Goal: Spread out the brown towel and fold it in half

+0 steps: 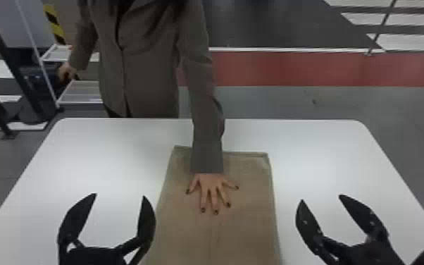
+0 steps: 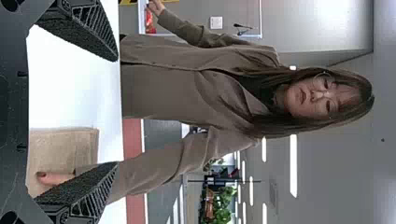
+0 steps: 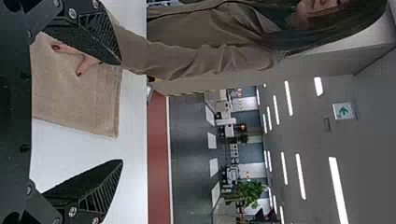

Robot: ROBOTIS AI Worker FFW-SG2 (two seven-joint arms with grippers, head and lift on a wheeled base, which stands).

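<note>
Towel [image 1: 243, 225] laid flat toward far edge of desk [image 1: 109, 151], pressed by hand [image 1: 210, 185]; fold seemingly left undone; left pincer [image 1: 119, 195], right pincer [image 1: 322, 197] both opened, empty.

towel [image 1: 243, 225]: brown. tabletop [image 1: 109, 151]: white. jacket [image 1: 148, 77]: grey-brown. fingernails [image 1: 216, 212]: dark. left gripper [image 1: 119, 196], right gripper [image 1: 322, 198]: black. floor band [image 1: 313, 68]: red. upright strip [image 1: 54, 24]: striped, yellow and black.

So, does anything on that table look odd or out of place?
Yes: a person's hand lies spread on the brown towel, between the robot's open left fingers and open right fingers. That looks odd, as folding is the robot's job. Nothing looks spilled.
</note>
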